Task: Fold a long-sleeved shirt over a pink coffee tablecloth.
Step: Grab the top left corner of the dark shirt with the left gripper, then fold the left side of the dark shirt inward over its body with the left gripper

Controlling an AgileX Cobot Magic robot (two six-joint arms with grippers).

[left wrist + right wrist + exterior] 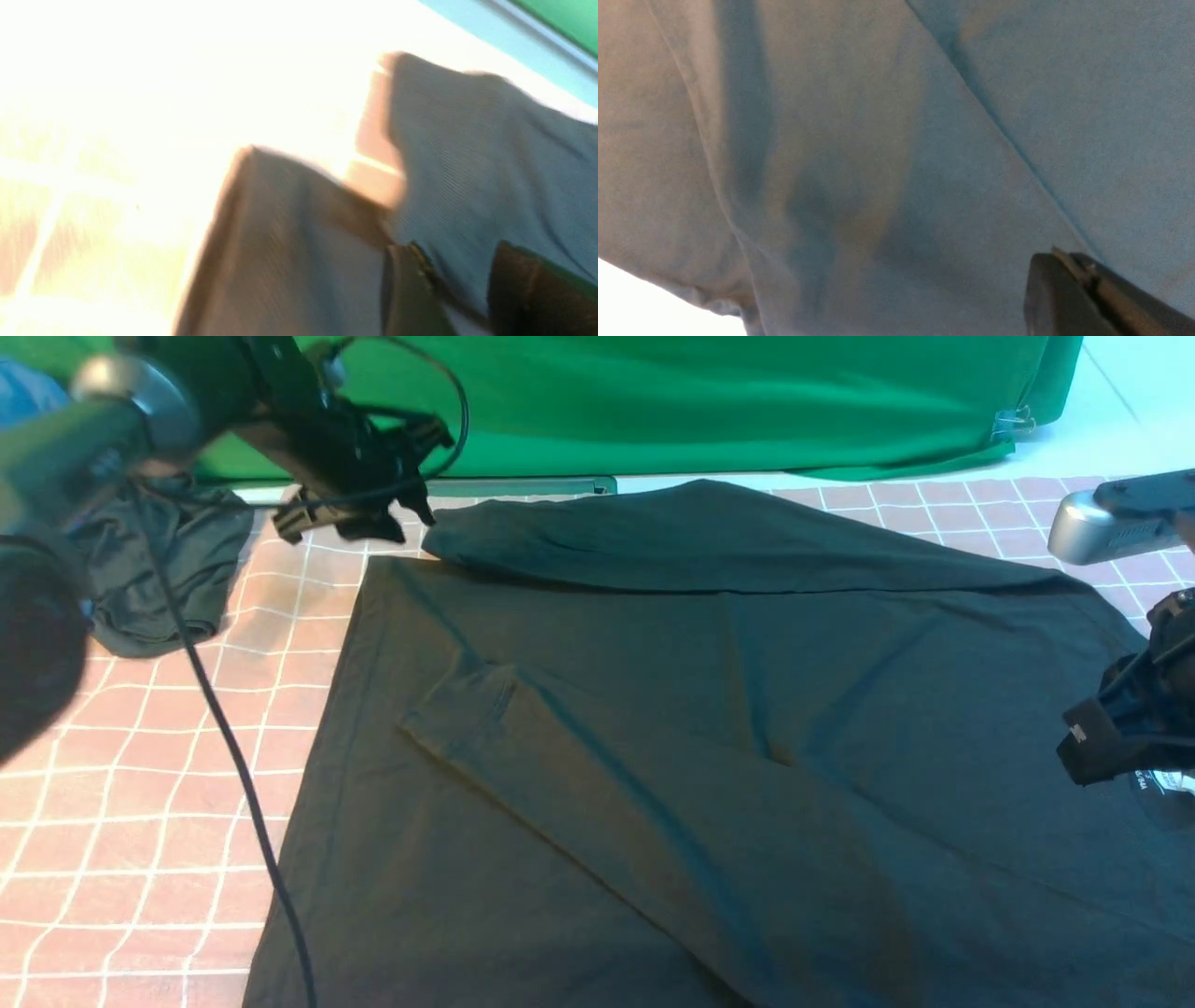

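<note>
The diagonal sleeve of the large black long-sleeved fabric shirt (840, 691) lies folded over its body. The upper sleeve (709, 537) runs along the garment's top edge with its cuff toward the upper left of the front view. The diagonal sleeve (597, 784) slants up from the lower right to a cuff left of centre. The shirt is spread flat on the wide dusty-pink tablecloth with a thin white grid (140, 784) and fills most of the frame. The left end effector (359, 518) (451, 249) hangs just beside the upper sleeve's cuff; in the blurred left wrist view its fingers stand apart and seem to grip nothing. The right end effector (1088, 747) (1057, 261) sits at the shirt's right edge with its fingers pressed together, and I cannot tell whether cloth is pinched between them. A crumpled dark grey garment (159, 579) lies on the tablecloth at the left. A plain green backdrop fabric (700, 392) spans the top.
</note>
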